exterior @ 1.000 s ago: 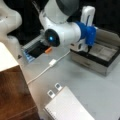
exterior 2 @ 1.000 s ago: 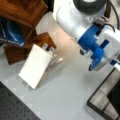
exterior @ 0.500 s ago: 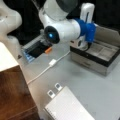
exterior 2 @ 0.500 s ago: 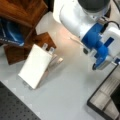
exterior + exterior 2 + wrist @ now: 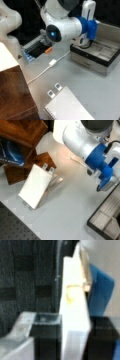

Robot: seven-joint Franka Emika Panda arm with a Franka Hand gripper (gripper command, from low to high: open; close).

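In the wrist view my gripper (image 5: 73, 340) is shut on a flat white slab (image 5: 73, 305) that stands upright between the two black fingers (image 5: 46, 337). A blue shape (image 5: 100, 295) lies just behind the slab on the right. In both front views the white arm with its blue wrist collar (image 5: 87, 26) (image 5: 100, 161) hangs over the left end of a grey compartment tray (image 5: 105, 63). The arm's body mostly hides the fingers there.
A white pad with two clips (image 5: 67, 106) (image 5: 35, 186) lies on the grey table. A white cable with a small plug block (image 5: 52, 62) runs across it. A dark box (image 5: 35, 48) and an orange piece (image 5: 48, 50) sit behind. Wooden blocks (image 5: 12, 92) (image 5: 22, 132) stand at the edges.
The arm has drifted a little up and right toward the grey tray. The pad, cable and blocks have stayed put.
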